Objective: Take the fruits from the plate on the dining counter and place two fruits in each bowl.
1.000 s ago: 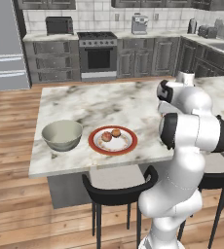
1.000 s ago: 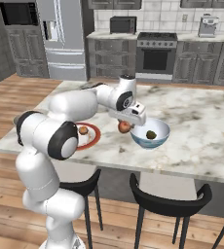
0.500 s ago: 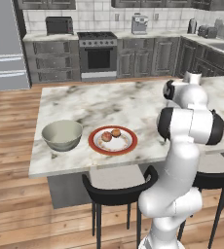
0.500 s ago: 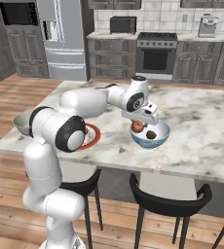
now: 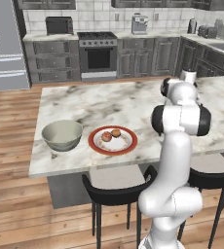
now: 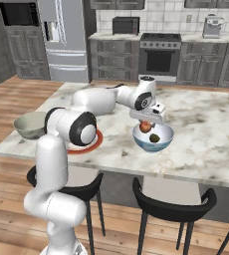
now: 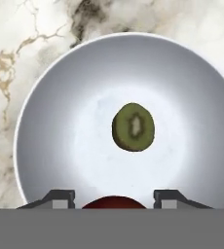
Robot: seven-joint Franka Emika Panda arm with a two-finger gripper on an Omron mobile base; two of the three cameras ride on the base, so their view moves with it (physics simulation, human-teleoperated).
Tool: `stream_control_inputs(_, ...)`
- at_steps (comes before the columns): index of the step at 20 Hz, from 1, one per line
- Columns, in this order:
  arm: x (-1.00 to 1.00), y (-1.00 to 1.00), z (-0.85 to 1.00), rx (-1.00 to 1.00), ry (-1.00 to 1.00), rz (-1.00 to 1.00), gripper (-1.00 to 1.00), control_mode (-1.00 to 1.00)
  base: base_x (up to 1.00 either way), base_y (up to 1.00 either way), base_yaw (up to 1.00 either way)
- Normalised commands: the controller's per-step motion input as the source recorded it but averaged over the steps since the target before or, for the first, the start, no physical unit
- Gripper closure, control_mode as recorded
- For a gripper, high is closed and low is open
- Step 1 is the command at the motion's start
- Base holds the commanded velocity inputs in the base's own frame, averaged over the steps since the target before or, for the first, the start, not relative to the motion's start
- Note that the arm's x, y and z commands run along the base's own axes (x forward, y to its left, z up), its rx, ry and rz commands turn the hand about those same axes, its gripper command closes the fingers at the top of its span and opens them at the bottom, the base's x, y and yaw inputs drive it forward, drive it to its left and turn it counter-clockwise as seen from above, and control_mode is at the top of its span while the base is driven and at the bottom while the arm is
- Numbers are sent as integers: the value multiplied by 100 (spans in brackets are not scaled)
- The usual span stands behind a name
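Tool [image 6: 145, 125] has moved over the pale bowl [image 6: 153, 139] since earlier, clenched on a red fruit [image 6: 145, 126]; arm stretched across counter [image 6: 206, 129].

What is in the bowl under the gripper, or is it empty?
Not empty: the pale bowl holds one green kiwi half; the gripper holds a red fruit just above it.

Two black stools [image 6: 171, 206] at the counter; stove [image 5: 98, 56], fridge [image 6: 60, 40], perhaps a toaster [image 5: 59, 25]
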Motion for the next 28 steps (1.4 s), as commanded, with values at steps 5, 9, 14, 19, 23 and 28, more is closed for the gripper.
stream_control_inputs(5,15,-27,-61,0,7,0,100,-100,0,0,0)
stream_control_inputs(9,11,-12,-29,0,0,0,-100,-100,0,0,0)
stream_control_inputs(14,0,0,0,0,0,0,-100,-100,0,0,0)
stream_control_inputs(19,-7,0,1,0,0,0,-100,-100,0,0,0)
stream_control_inputs(23,-69,27,54,0,0,0,-100,-100,0,0,0)
stream_control_inputs(28,-99,84,56,-1,-1,0,-100,-100,0,0,0)
